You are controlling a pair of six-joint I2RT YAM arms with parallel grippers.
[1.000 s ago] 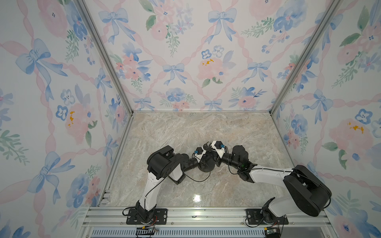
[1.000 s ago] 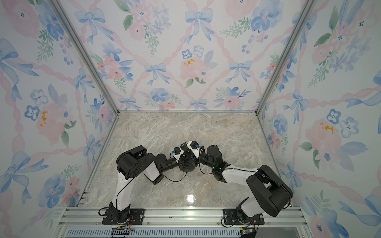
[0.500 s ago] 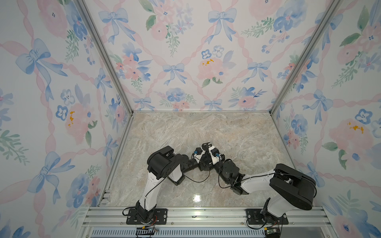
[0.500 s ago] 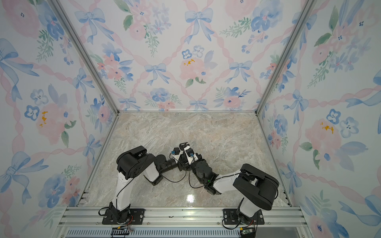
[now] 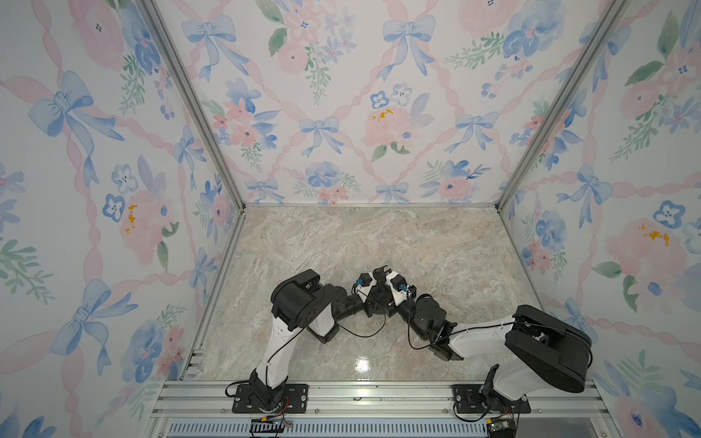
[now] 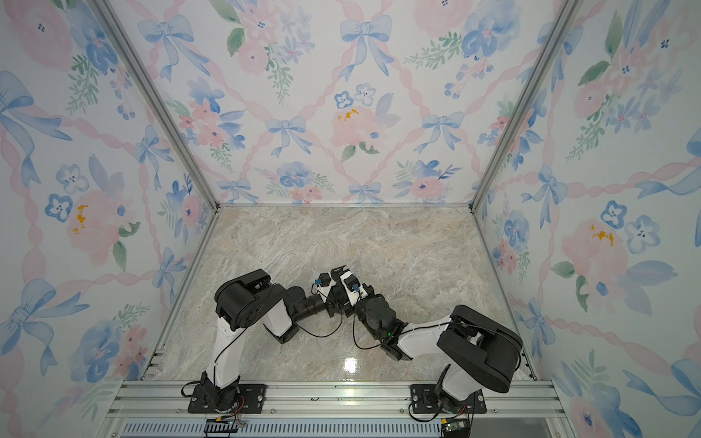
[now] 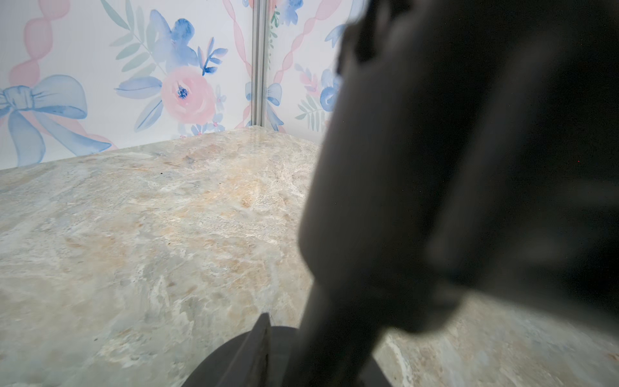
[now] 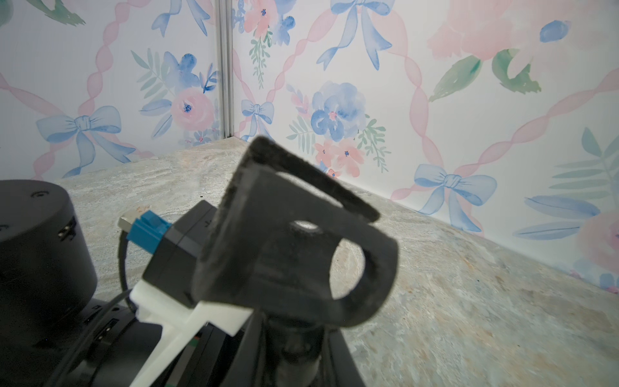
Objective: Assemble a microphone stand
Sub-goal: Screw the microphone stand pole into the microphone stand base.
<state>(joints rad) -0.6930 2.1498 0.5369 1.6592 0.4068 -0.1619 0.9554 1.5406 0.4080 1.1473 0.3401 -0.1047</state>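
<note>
Seating of the rod (image 8: 301, 241) into the disc base (image 7: 221, 363) on the tabletop (image 7: 134, 234) looks to be your step: fingers of the right gripper (image 8: 296, 350) are clamped on the rod up near the clip, you cannot tell whether the left gripper (image 5: 371, 301) beside it grips, so next push straight down.

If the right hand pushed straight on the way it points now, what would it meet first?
The right hand has the stand's rod between its fingers, the clip dead ahead. Past that, probably the left arm's wrist camera; depth is unclear.
</note>
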